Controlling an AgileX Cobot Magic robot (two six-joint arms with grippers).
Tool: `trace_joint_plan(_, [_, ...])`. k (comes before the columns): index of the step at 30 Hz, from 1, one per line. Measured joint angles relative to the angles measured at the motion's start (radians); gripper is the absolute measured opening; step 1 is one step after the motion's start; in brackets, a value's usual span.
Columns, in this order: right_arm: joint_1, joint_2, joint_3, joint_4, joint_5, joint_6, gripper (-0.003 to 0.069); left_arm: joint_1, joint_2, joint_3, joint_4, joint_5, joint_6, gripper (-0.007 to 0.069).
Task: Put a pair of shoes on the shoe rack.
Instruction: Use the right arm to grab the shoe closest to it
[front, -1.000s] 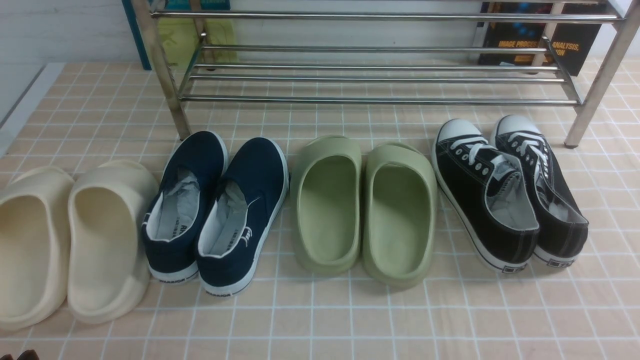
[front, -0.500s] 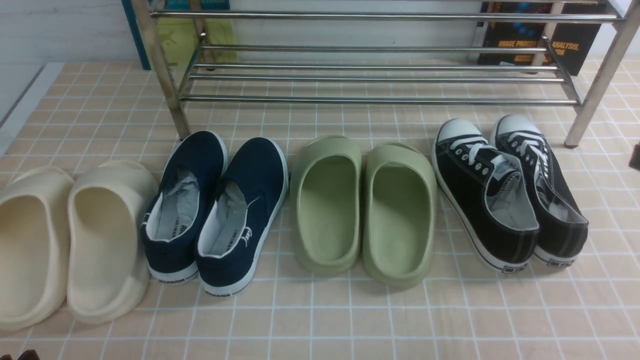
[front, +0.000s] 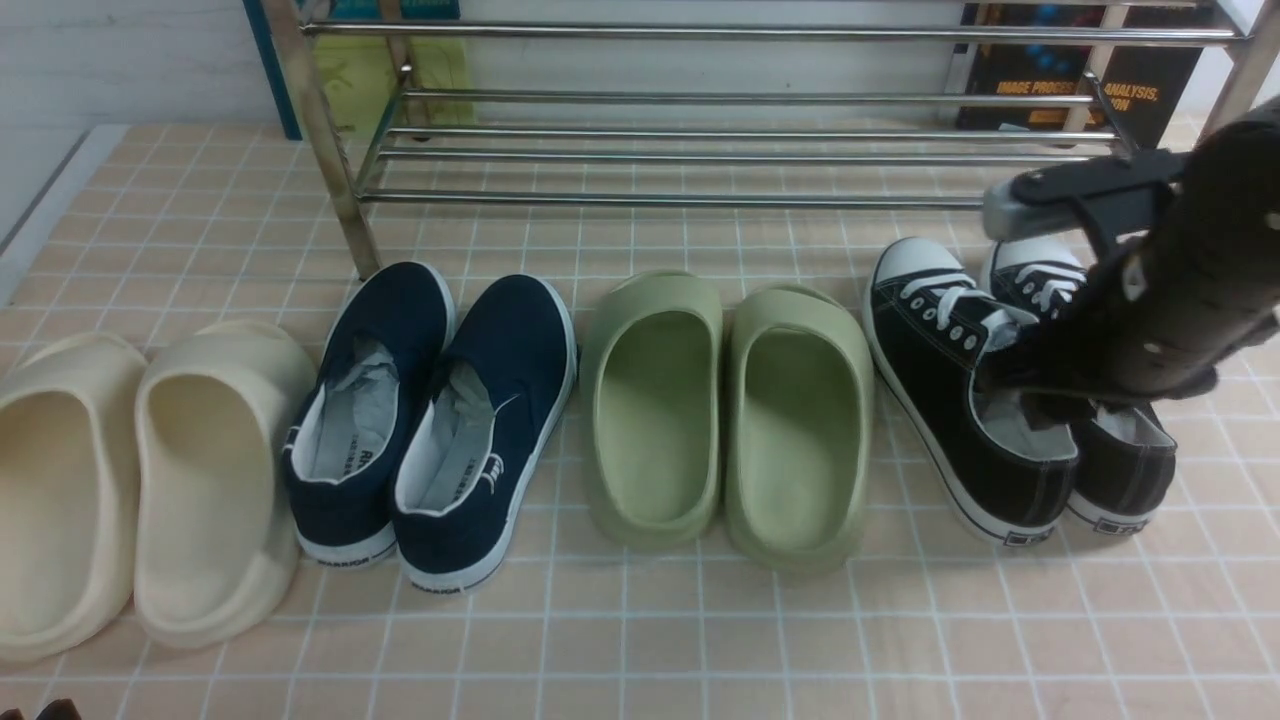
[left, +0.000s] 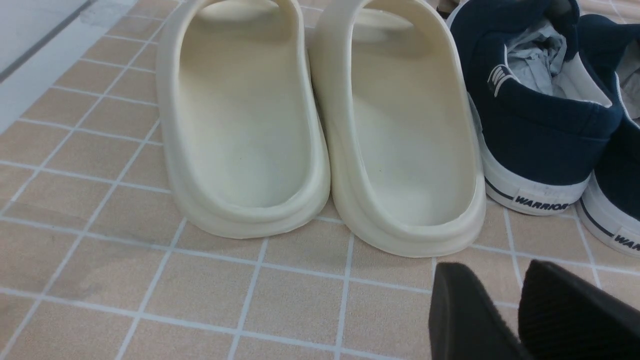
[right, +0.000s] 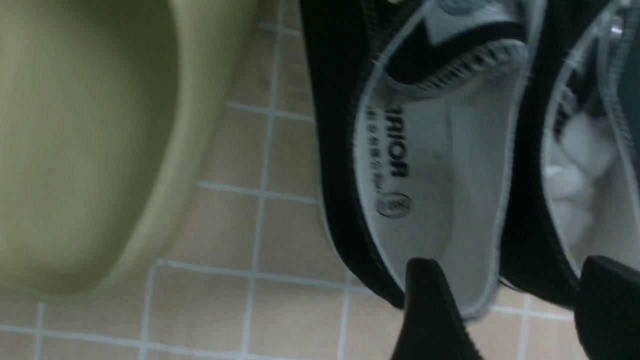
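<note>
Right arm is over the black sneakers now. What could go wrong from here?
1. The right claw hangs open across the touching inner walls of the black sneakers. If it pinches both walls, one shoe may slip out.
2. The shoe rack has its front bar just beyond the toe caps, so a drooping shoe could catch on it.
3. The green slippers sit close beside the pair, and a swing might nudge them.

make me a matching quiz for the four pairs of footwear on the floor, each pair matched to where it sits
1 cream slippers
2 navy slip-ons
3 green slippers
4 black sneakers

a under the right gripper
b left end of the row
c nearest the left front leg of the shoe rack
d second from the right

Pairs: 1-b, 2-c, 3-d, 4-a
</note>
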Motion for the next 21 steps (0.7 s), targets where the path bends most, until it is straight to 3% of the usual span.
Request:
trace_joint_plan(8, [0.000, 0.156, -0.009, 0.035, -0.150, -0.008, 0.0363, 0.000, 0.000, 0.000, 0.000, 0.000, 0.000, 0.0220])
trace_joint_plan(11, [0.000, 0.186, -0.009, 0.038, -0.178, -0.010, 0.0290, 0.000, 0.000, 0.000, 0.000, 0.000, 0.000, 0.0222])
trace_joint_plan(12, [0.000, 0.200, -0.010, 0.042, -0.187, -0.019, 0.0209, 0.000, 0.000, 0.000, 0.000, 0.000, 0.000, 0.0223])
trace_joint_plan(14, [0.000, 0.202, -0.010, 0.046, -0.187, -0.025, 0.0156, 0.000, 0.000, 0.000, 0.000, 0.000, 0.000, 0.0225])
trace_joint_plan(16, [0.001, 0.200, -0.013, 0.051, -0.182, -0.032, 0.0018, 0.000, 0.000, 0.000, 0.000, 0.000, 0.000, 0.0231])
trace_joint_plan(21, [0.001, 0.150, -0.014, 0.061, -0.127, -0.037, -0.0006, 0.000, 0.000, 0.000, 0.000, 0.000, 0.000, 0.0233])
